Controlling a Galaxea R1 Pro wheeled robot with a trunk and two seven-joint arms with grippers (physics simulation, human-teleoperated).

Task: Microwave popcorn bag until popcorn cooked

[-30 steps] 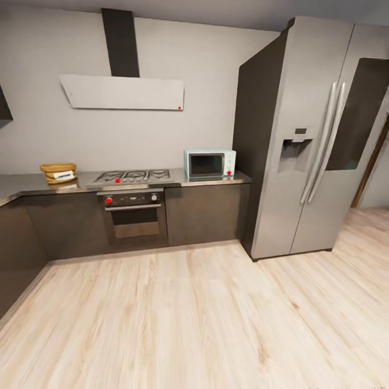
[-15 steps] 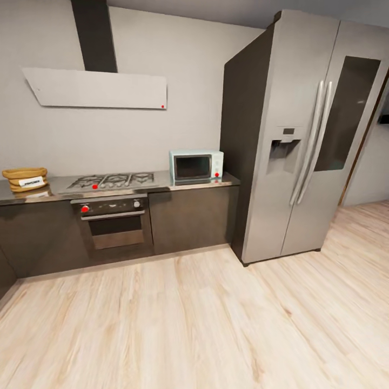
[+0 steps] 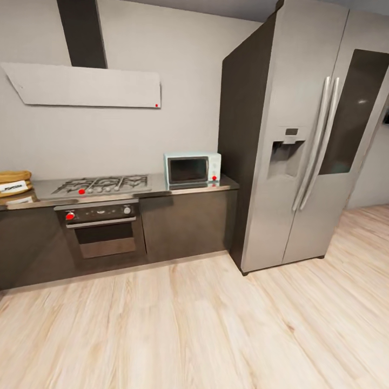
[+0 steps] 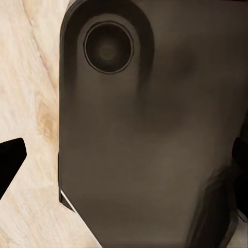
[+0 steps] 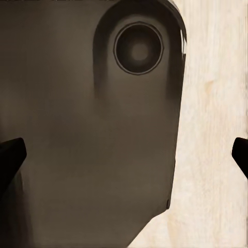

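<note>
**Facing the kitchen counter from across the floor**

Looking over the pale wood floor from the head camera, the robot is facing the far wall of the kitchen. The popcorn bag is sitting at the far left end of the countertop, cut partly by the picture's edge, its white label facing forward. To its right the gas hob is lying flat in the counter, above the built-in oven with its red knob. Further right, the pale blue microwave is standing on the counter with its door closed, just beside the dark side of the tall steel fridge. A flat hood is hanging on the wall above the hob.

Both wrist cameras are looking down at floor planks and a dark rounded part of the robot's own body. The left gripper is showing black fingertips at opposite edges of its view, standing wide apart around nothing. The right gripper is likewise spread, its fingertips holding nothing. The bag is lying well apart from both sets of fingers, far across the room.
</note>
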